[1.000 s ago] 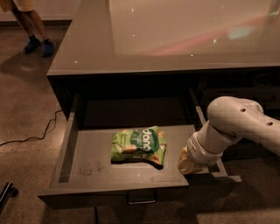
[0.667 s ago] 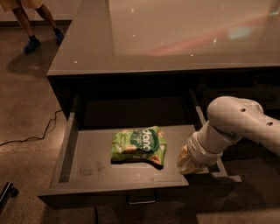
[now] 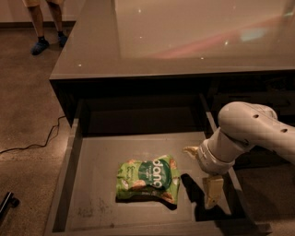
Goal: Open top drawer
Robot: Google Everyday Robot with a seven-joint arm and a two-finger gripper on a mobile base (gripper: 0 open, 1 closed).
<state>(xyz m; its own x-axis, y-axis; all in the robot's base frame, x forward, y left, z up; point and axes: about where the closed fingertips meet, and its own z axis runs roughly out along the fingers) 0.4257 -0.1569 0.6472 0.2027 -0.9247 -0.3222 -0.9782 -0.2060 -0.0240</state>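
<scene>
Below the grey counter, the top drawer is seen pulled far out, its floor left bare along the left wall and front edge. A green snack bag is laid mid-floor. The gripper is held at the drawer's right wall, just beside the bag, its fingers spread apart and nothing clasped.

A green snack bag lies flat, just left of the gripper. Above is a shiny grey counter. On the brown floor a black cable curls. Far off, a person's legs stand in blue shoes. A small black thing sits at the left edge.
</scene>
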